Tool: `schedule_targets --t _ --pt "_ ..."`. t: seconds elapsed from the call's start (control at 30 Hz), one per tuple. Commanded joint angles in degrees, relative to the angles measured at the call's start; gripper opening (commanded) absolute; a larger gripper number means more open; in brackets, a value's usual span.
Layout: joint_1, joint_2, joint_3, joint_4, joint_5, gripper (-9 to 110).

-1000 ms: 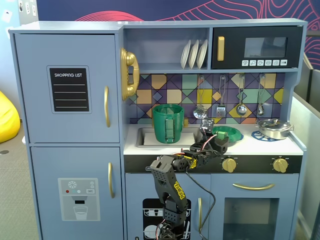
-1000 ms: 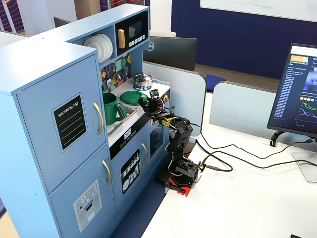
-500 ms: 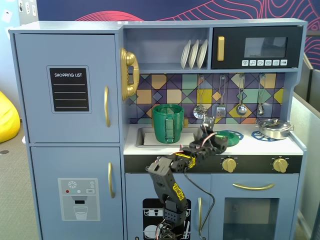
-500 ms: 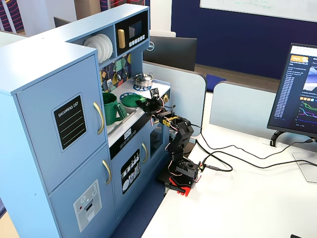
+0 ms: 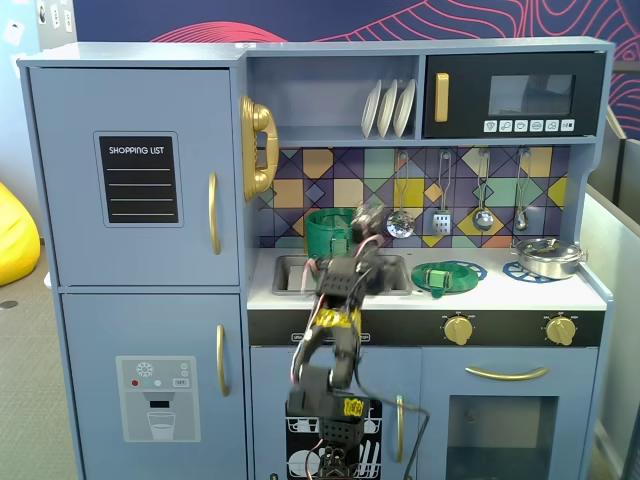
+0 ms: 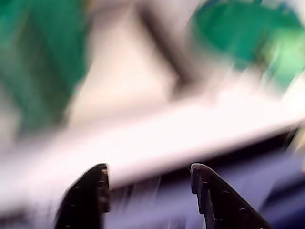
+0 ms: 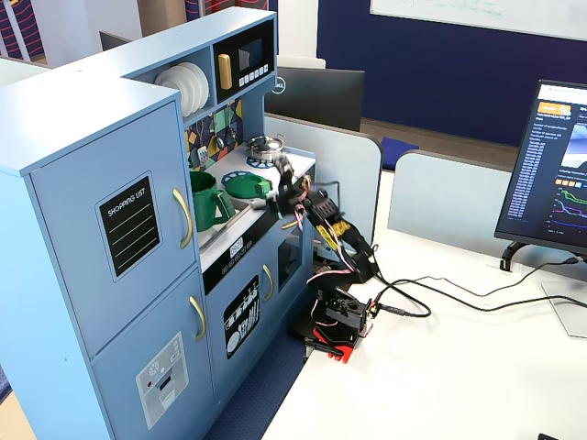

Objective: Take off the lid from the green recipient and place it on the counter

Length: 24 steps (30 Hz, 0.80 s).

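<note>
Resting flat, lid (image 5: 447,277) | counter (image 5: 520,293) (front edge near) | tool (image 6: 148,183) parted

The arm (image 7: 335,240) reaches up, its gripper (image 6: 148,183) parted and holding nothing

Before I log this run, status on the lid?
Gripper open, empty, short of the counter. Lid off, lying on counter beside sink. Green recipient stands open. Nothing in the way.

Glossy green plastic lid (image 5: 447,276), shiny steel pot (image 5: 548,257)
</note>
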Motion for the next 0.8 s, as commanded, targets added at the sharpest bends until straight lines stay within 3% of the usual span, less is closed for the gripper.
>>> schedule_targets --t 0.0,0.1,0.3,0.53,0.77 --pt "-5.54 11.69 12.04 11.78 -3.96 2" --pt "-7.47 19.34 24.26 13.27 -0.18 0" --pt "-9.76 31.2 44.38 0.97 4.83 0" --pt "-14.5 31.38 57.13 -7.47 5.71 0" --pt "-15.47 31.38 57.13 7.73 4.22 5"
